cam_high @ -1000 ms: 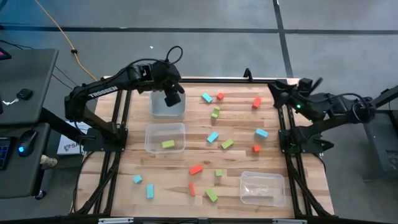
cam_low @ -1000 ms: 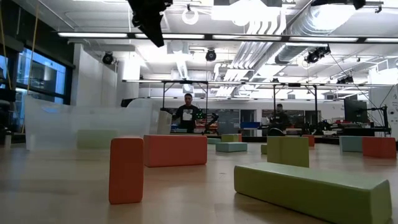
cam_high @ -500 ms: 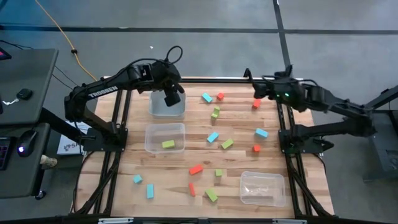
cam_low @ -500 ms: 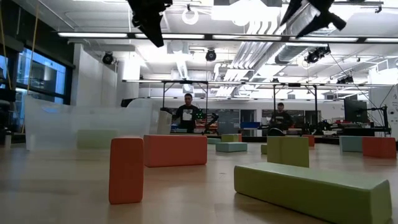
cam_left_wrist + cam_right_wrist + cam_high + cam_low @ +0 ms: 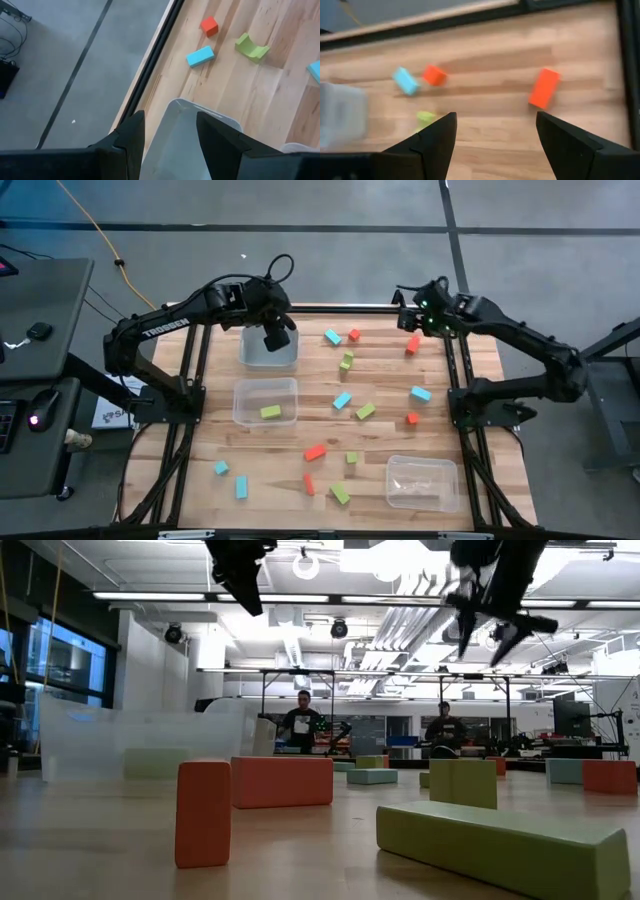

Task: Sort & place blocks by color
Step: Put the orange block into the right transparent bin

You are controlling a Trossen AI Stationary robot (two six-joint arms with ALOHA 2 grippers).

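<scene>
Sorting barely begun: one green block (image 5: 270,412) in middle bin (image 5: 265,387); other blocks (image 5: 341,399) scattered on surface (image 5: 380,370). Left tool (image 5: 278,338) released, empty over far bin (image 5: 268,358). Right tool (image 5: 408,315) released near red bar (image 5: 412,345).

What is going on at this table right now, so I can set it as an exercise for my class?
Two robot arms are sorting coloured blocks into clear bins. The left end effector hangs open and empty over the far bin. The right end effector, also open, is above the table's far right edge near a red-orange block. One lime green block lies in the middle bin; most blocks are scattered on the wooden table.
</scene>
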